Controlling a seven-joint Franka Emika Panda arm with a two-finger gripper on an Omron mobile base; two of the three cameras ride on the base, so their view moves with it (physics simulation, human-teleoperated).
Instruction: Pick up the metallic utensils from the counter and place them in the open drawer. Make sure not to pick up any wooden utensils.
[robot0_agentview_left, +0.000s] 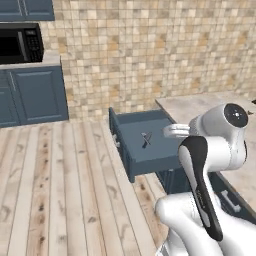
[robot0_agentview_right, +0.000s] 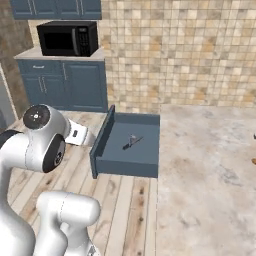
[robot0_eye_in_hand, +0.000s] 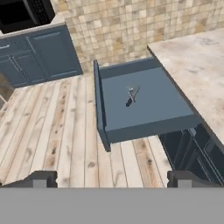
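At the island, the open drawer holds the metallic utensils mid-floor; we see our jaws spread wide, empty.

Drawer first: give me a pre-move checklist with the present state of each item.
1. Drawer pulled fully out of the island: ok.
2. Metal utensils lying on the drawer floor, crossed near its middle: ok; they look like two pieces, but how many is hard to tell.
3. Gripper empty, fingers wide apart, nothing between them: ok.
4. Gripper clear of the drawer, looking down at it from above the wooden floor: ok.
5. Counter free of remaining metal utensils: cannot tell; a small brown thing sits at its right edge, cut off by the picture.
6. Wooden spoon left untouched: cannot tell.
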